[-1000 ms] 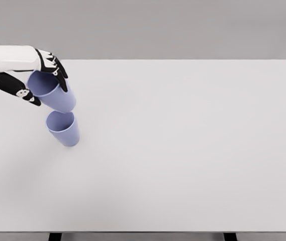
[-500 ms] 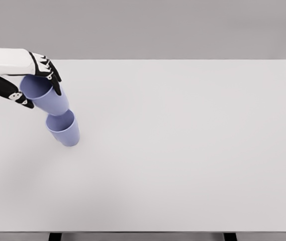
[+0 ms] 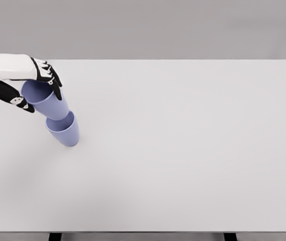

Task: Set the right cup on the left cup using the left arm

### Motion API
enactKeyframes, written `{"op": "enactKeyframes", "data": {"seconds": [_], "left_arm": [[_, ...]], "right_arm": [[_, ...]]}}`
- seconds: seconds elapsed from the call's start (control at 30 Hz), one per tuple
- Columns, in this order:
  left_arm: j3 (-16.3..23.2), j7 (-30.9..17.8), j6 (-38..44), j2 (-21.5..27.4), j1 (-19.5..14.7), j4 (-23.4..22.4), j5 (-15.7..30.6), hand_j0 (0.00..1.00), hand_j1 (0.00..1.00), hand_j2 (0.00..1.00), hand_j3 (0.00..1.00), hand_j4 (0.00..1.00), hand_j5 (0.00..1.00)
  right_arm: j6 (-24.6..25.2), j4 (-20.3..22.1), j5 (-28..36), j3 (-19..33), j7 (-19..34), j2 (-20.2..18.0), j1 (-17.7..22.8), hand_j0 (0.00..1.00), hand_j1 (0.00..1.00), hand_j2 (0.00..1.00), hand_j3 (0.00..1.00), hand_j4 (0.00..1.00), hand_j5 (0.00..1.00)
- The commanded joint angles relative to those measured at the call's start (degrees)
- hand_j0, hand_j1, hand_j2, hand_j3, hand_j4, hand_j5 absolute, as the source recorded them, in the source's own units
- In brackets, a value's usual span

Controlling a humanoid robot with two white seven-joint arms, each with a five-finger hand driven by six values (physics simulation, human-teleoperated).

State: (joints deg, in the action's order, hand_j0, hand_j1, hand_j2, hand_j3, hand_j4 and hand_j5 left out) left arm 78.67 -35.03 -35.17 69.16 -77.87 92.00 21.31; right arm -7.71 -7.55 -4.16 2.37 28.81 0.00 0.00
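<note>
Head view shows the left robot hand (image 3: 34, 83) clamped around the rim of the held cup (image 3: 46, 99), whose base is already dipping into the mouth of the standing cup (image 3: 63, 130) near the worktop's (image 3: 183, 150) left edge. Risk as I see it: the held cup looks tilted, so letting go could wedge it crooked or tip the stack. It hangs just below the fingers.

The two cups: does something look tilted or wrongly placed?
Yes. The upper cup, held by the left robot hand, leans left, its base entering the lower cup on the table. Nothing looks spilled or damaged.
</note>
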Motion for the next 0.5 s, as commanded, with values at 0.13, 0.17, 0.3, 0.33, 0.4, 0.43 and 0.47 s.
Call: {"op": "enactKeyframes", "data": {"seconds": [0.13,0.17,0.3,0.33,0.4,0.43,0.47], "left_arm": [[0.16,0.03,0.17,-0.17,-0.09,0.03,-1.97,0.6,0.6,0.6,0.6,0.6,0.6],[0.16,0.03,0.17,-0.25,-0.18,0.03,-1.97,0.6,0.6,0.6,0.6,0.6,0.6],[0.16,0.03,0.17,-0.34,-0.53,0.47,-1.71,0.6,0.6,0.6,0.6,0.6,0.6],[0.25,0.03,0.17,-0.34,-0.53,0.55,-1.45,0.6,0.6,0.6,0.6,0.6,0.6],[0.87,0.03,0.17,-0.25,-0.44,0.55,-1.18,0.6,0.6,0.6,0.6,0.6,0.6],[1.13,0.03,0.17,-0.25,-0.44,0.55,-1.18,0.6,0.6,0.6,0.6,0.6,0.6],[1.13,0.03,0.17,-0.17,-0.44,0.55,-1.18,0.6,0.6,0.6,0.6,0.6,0.6]], "right_arm": [[-0.03,-0.01,-0.06,0.0,0.02,0.0,0.0,1.0,1.0,1.0,1.0,1.0,1.0],[-0.03,-0.01,-0.06,0.0,0.02,0.0,0.0,1.0,1.0,1.0,1.0,1.0,1.0],[-0.03,-0.01,-0.06,0.0,0.02,0.0,0.0,1.0,1.0,1.0,1.0,1.0,1.0],[-0.03,-0.01,-0.06,0.0,0.02,0.0,0.0,1.0,1.0,1.0,1.0,1.0,1.0],[-0.03,-0.01,-0.06,0.0,0.02,0.0,0.0,1.0,1.0,1.0,1.0,1.0,1.0],[-0.03,-0.01,-0.06,0.0,0.02,0.0,0.0,1.0,1.0,1.0,1.0,1.0,1.0],[-0.03,-0.01,-0.06,0.0,0.02,0.0,0.0,1.0,1.0,1.0,1.0,1.0,1.0]]}}
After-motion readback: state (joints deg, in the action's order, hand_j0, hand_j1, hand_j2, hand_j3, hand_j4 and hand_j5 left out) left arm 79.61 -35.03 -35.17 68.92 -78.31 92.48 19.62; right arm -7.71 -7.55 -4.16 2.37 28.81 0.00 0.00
